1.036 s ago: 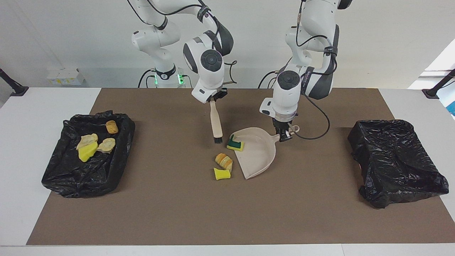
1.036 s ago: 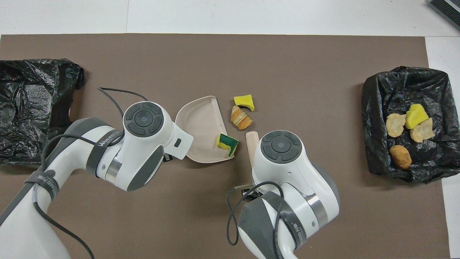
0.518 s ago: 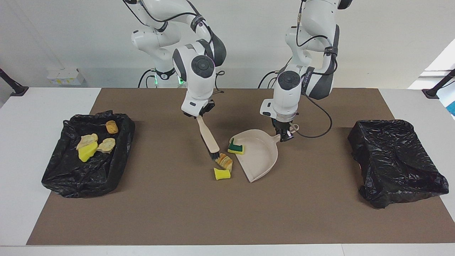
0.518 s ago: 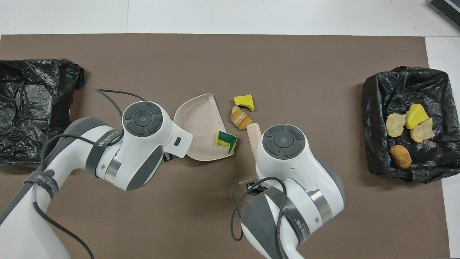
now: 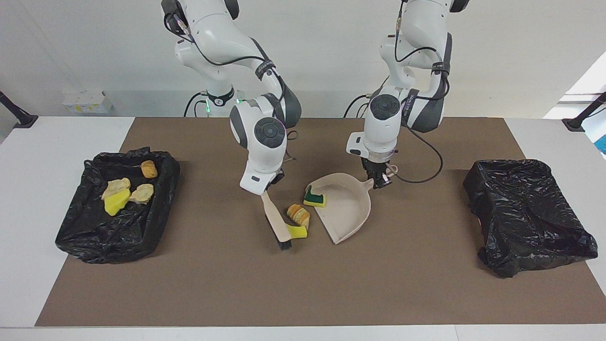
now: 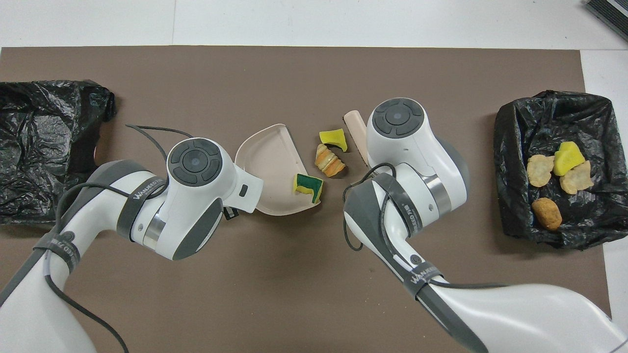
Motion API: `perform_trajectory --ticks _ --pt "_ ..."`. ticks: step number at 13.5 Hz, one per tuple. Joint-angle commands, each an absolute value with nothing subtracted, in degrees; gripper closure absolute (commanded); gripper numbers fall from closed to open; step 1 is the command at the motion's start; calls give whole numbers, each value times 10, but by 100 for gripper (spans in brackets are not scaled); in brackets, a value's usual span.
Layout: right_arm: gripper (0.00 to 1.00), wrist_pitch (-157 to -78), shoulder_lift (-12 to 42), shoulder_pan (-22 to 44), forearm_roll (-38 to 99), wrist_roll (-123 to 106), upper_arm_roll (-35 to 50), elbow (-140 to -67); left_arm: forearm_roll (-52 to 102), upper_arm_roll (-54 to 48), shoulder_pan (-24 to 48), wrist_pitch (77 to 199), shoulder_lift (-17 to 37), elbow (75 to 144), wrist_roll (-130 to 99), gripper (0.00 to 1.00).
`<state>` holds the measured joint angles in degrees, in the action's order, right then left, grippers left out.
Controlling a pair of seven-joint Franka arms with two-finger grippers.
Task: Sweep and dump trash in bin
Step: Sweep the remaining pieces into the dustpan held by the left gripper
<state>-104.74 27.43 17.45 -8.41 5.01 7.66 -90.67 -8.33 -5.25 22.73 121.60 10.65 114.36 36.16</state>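
Note:
My right gripper is shut on the handle of a beige brush. The brush slants down to the mat, and its black bristles rest beside a yellow sponge piece. A tan-and-brown foam lump lies between that piece and the beige dustpan. A green-and-yellow sponge sits in the pan near its open lip. My left gripper is shut on the dustpan's handle. In the overhead view both grippers are hidden under their wrists.
A black-bagged bin at the right arm's end holds several yellow and tan scraps. A second black-bagged bin stands at the left arm's end. A brown mat covers the table.
My right arm has carried the brush away from the robots, from beside the green sponge past the tan lump to the yellow piece. The dustpan has turned slightly.

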Motion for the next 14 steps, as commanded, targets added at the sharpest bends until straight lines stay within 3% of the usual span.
perform_trajectory --ticks 1,6,14 --pt "100 -1050 295 179 -90 46 82 -876 -90 -55 221 1228 89 1165 350 100" --pt "100 -1079 264 192 -32 99 107 -946 -90 -55 221 1227 89 1165 351 100" --pt "100 -1071 210 266 79 218 116 -1012 -87 -56 221 1227 88 1166 366 100"
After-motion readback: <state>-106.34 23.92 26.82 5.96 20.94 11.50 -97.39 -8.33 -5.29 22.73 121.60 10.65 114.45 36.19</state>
